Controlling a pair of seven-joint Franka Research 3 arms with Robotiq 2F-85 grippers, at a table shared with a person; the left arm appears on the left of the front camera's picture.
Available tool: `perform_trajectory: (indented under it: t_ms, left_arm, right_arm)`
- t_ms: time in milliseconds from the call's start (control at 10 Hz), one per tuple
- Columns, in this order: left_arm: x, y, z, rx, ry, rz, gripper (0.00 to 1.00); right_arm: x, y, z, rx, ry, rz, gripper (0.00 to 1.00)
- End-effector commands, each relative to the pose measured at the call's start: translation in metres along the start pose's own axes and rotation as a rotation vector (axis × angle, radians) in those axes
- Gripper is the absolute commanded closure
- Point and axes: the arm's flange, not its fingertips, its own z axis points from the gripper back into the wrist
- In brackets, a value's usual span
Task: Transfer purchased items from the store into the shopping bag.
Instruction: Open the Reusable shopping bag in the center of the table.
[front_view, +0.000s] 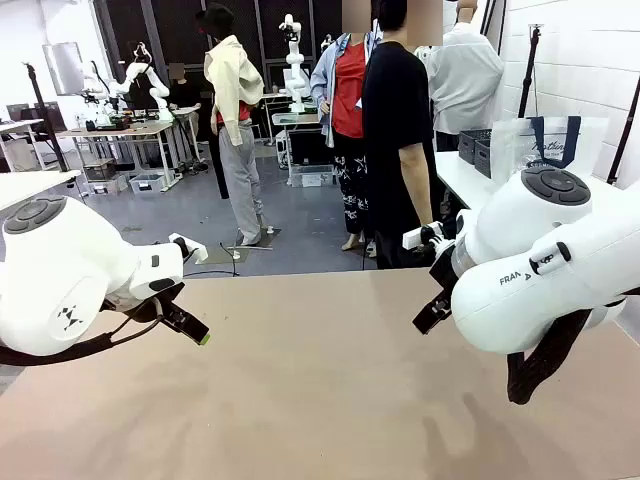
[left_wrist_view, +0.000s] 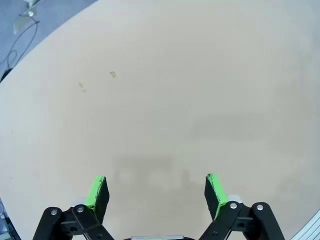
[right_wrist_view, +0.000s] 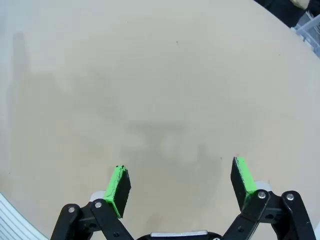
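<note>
The right arm (front_view: 560, 275) bears partial print "FRAN"; lettering on the shopping bag (front_view: 520, 150) is unreadable

front camera faces across the table (front_view: 320, 400), both wrist cameras look down on it, close

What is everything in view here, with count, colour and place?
table: one, beige, across the foreground
side table: one, white, far right, beyond the beige one
shopping bag: one, translucent with navy handles, on the side table behind the right arm
basket: dark grey lattice, on the side table left of the bag; count unclear
person in black: one, standing past the far edge
person in red: one, standing beside the first
left arm: one, white, picture left
right arm: one, white, picture right
left pincer: one, black with green pads, open above the table
right pincer: one, same colours, open above the table
</note>
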Motion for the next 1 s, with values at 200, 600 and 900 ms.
perform_trajectory:
  t_ms: [200, 600, 900]
  left_arm:
    - [0.0000, 0.0000, 0.0000, 0.000, 0.000, 0.000, 0.00]
    - [0.0000, 0.0000, 0.0000, 0.000, 0.000, 0.000, 0.00]
    - [0.0000, 0.0000, 0.0000, 0.000, 0.000, 0.000, 0.00]
  right_arm:
    - [0.0000, 0.0000, 0.0000, 0.000, 0.000, 0.000, 0.00]
    - [0.0000, 0.0000, 0.0000, 0.000, 0.000, 0.000, 0.00]
    - [0.0000, 0.0000, 0.0000, 0.000, 0.000, 0.000, 0.00]
